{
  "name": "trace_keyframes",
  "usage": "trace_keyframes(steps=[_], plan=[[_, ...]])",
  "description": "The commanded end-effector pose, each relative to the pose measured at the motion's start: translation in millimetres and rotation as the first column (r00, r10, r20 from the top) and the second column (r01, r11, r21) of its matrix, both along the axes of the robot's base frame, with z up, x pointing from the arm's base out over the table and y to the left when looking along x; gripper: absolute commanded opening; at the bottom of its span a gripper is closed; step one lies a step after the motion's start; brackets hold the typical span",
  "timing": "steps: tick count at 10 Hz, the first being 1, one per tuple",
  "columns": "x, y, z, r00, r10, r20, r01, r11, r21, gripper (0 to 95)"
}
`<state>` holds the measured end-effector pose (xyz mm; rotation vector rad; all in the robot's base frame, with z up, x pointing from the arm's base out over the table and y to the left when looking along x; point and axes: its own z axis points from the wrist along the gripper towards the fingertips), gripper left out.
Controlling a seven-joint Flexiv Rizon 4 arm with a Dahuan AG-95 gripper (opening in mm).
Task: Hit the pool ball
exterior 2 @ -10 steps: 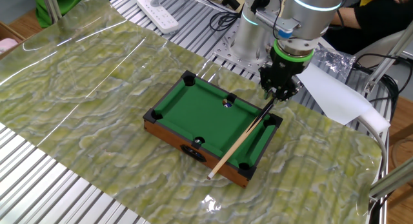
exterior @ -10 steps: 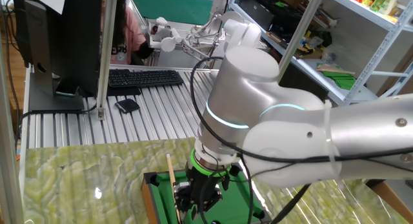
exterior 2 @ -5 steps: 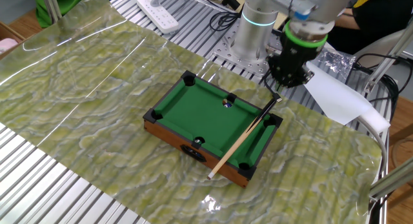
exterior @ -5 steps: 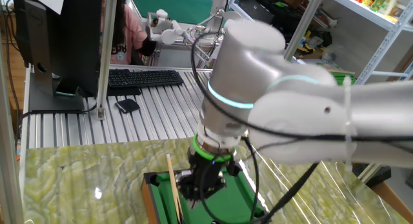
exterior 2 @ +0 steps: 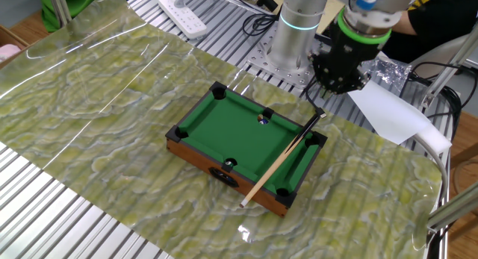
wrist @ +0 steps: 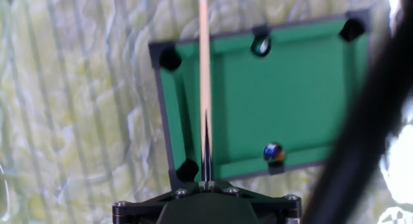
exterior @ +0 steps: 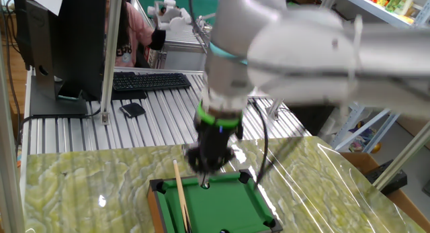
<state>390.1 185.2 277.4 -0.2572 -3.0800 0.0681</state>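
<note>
Fingers (exterior 2: 337,78): closed, pointing down above the far end of the mini pool table (exterior 2: 224,117).
Pool ball (wrist: 273,152): in a side pocket.
Cue stick (exterior 2: 280,160): lying across the mini pool table's end.

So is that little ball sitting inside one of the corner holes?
No, in the hand view the pool ball rests in a side pocket of the mini pool table, clear of the corner pockets.
</note>
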Motion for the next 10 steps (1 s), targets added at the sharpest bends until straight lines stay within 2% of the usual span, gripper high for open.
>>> trace_keyframes(steps=[1,3,4,6,8,10], plan=[[14.8,-12.7,14.4,1.000,0.006,-0.020,-0.006,1.000,0.002,0.0],[21.4,-30.4,19.0,1.000,0.020,-0.017,-0.020,1.000,0.003,0.0],[22.9,-43.8,20.2,0.999,0.030,-0.018,-0.030,1.000,0.007,0.0],[24.4,-60.7,20.3,0.999,0.037,-0.025,-0.037,0.999,0.008,0.0],[26.1,-80.4,14.9,0.998,0.060,-0.036,-0.060,0.998,0.010,0.0],[24.5,-93.4,7.8,0.997,0.068,-0.035,-0.067,0.998,0.011,0.0]])
